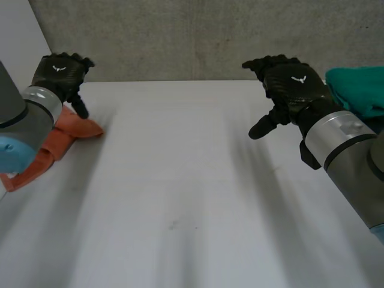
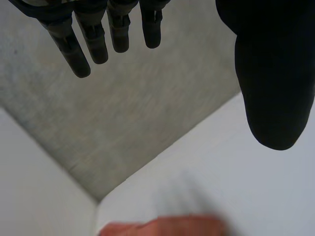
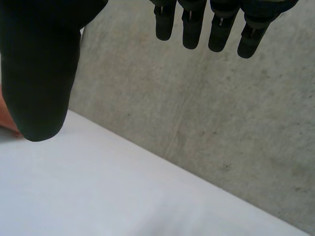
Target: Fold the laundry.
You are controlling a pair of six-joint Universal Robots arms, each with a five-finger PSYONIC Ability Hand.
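Orange cloth (image 1: pixel 84 127), soft and crumpled, lies in a long bunched strip at the left edge of the smooth white table (image 1: pixel 180 180). One rounded end points toward the table's middle and the other trails off under the left arm. The left hand (image 1: pixel 57 72), black with a woven carbon look, hangs over the cloth's far end. In the left wrist view its fingers (image 2: pixel 71 49) are straight and spread apart from the broad thumb (image 2: pixel 275 88), holding nothing, and the cloth (image 2: pixel 162 226) lies below the palm.

The right hand (image 1: pixel 291 90) hovers over bare table on the other side, well apart from the orange cloth. Its fingers (image 3: pixel 192 29) hang loose and straight in a row, with the thumb (image 3: pixel 39 73) held wide and nothing between them. A teal cloth (image 1: pixel 360 90), heaped in thick folds, sits just beside the right wrist at the table's right edge. A rough grey concrete wall (image 1: pixel 198 36) rises behind the table.
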